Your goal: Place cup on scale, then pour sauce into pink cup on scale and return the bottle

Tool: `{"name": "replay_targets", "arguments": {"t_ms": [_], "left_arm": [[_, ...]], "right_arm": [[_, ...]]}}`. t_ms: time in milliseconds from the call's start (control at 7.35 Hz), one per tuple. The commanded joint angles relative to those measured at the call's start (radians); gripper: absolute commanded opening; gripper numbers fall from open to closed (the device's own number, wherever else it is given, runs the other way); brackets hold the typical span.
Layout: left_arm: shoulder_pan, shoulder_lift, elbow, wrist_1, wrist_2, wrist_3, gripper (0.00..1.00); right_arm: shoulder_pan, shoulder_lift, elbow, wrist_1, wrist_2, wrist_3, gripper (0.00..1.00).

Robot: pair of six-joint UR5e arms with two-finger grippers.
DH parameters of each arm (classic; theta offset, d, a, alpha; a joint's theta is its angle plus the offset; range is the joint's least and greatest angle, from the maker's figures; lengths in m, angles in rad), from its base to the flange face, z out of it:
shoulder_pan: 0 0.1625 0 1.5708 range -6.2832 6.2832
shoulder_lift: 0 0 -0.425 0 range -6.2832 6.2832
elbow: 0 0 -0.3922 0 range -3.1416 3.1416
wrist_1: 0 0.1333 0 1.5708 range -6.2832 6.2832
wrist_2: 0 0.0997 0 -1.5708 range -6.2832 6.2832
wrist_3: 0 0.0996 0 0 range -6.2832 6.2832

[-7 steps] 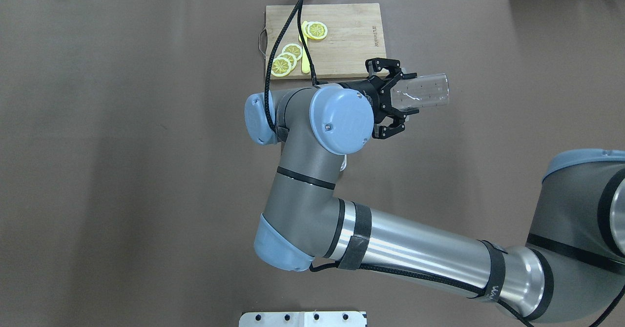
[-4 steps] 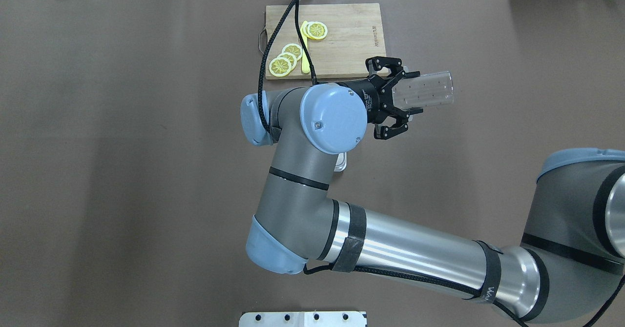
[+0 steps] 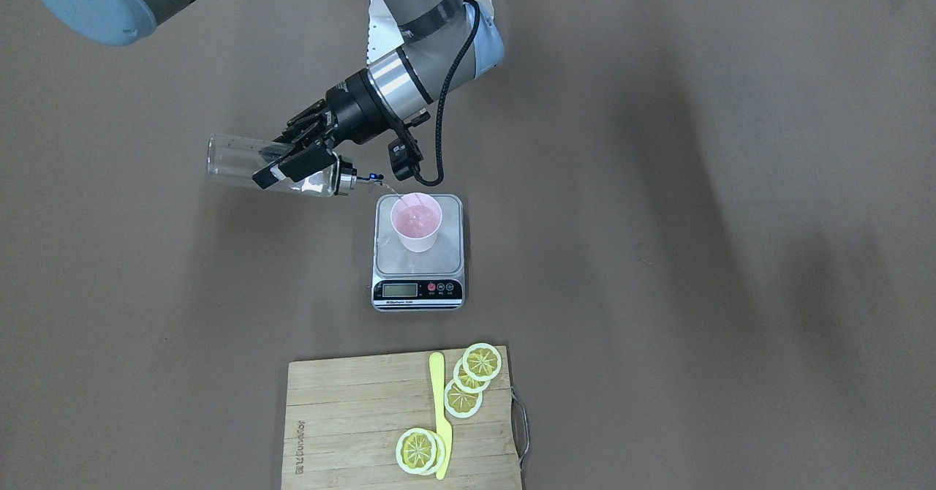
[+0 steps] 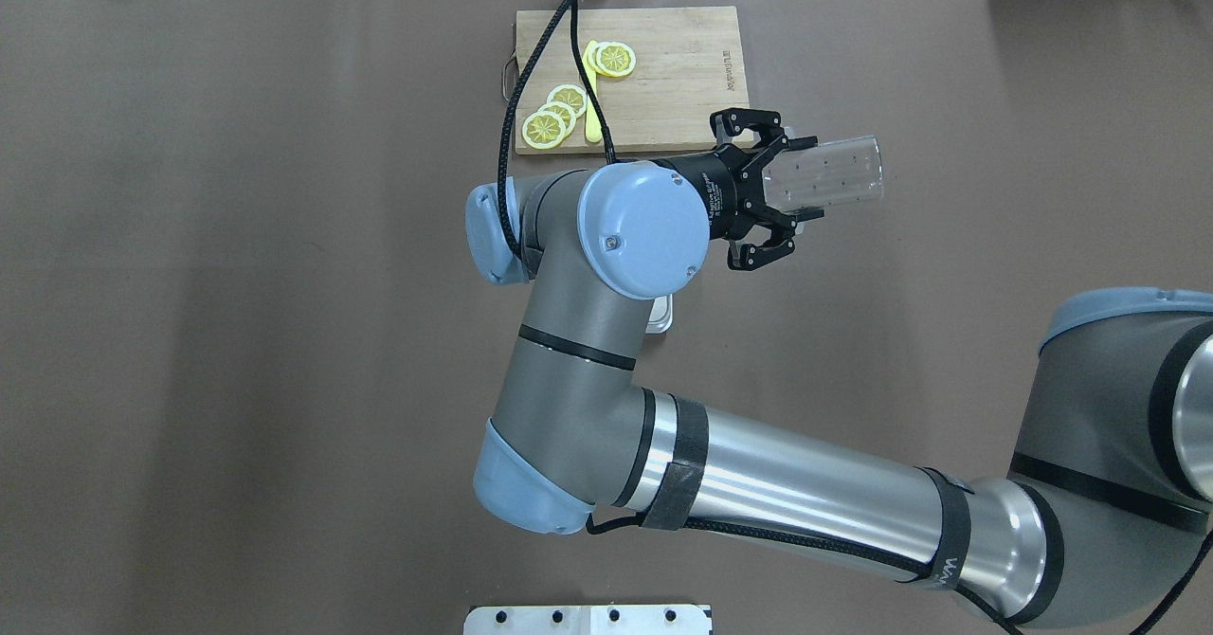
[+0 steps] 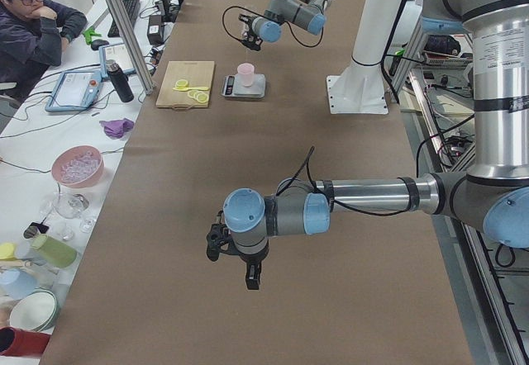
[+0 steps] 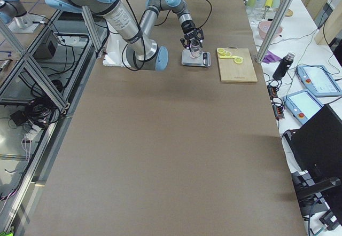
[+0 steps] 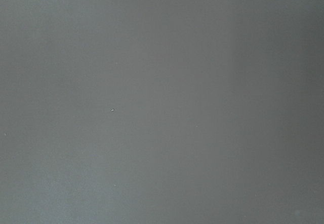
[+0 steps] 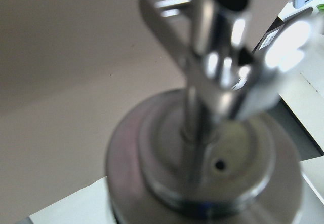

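Note:
My right gripper (image 3: pixel 290 159) is shut on the clear glass bottle (image 3: pixel 241 161) and holds it tilted, almost lying flat. The bottle's metal spout (image 3: pixel 360 178) points at the pink cup (image 3: pixel 416 224), and a thin stream runs from the spout into the cup. The cup stands upright on the steel scale (image 3: pixel 418 285). In the overhead view the right gripper (image 4: pixel 772 190) and the bottle (image 4: pixel 834 172) show, but the arm hides the cup and most of the scale. The right wrist view shows the spout cap (image 8: pixel 202 148) close up. My left gripper (image 5: pixel 246 267) hangs far away over bare table; it is open.
A wooden cutting board (image 3: pixel 351 431) with lemon slices (image 3: pixel 472 380) and a yellow knife (image 3: pixel 439 409) lies beyond the scale, on the operators' side. Brown table (image 3: pixel 695 219) surrounds the scale. An operator and clutter sit past the table's far edge.
My right arm's elbow and wrist have shifted slightly left, and the bottle's base has moved a little outward. The grip on the bottle is unchanged.

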Motion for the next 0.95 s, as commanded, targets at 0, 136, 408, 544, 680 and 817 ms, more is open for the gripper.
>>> {"name": "replay_targets", "arguments": {"t_ms": [0, 136, 408, 544, 680, 817], "left_arm": [[0.000, 0.000, 0.000, 0.000, 0.000, 0.000, 0.98], [0.000, 0.000, 0.000, 0.000, 0.000, 0.000, 0.98], [0.000, 0.000, 0.000, 0.000, 0.000, 0.000, 0.98], [0.000, 0.000, 0.000, 0.000, 0.000, 0.000, 0.98], [0.000, 0.000, 0.000, 0.000, 0.000, 0.000, 0.98], [0.000, 0.000, 0.000, 0.000, 0.000, 0.000, 0.98]], "right_arm": [[-0.001, 0.002, -0.001, -0.004, -0.001, 0.000, 0.00], [-0.001, 0.002, -0.001, -0.009, -0.001, 0.000, 0.00], [-0.001, 0.006, -0.007, -0.012, -0.001, 0.000, 0.00], [-0.002, 0.008, -0.008, -0.010, -0.001, 0.000, 0.00], [-0.001, 0.009, -0.008, -0.009, -0.001, 0.000, 0.00], [-0.001, 0.011, -0.008, -0.006, -0.001, 0.001, 0.00]]}}
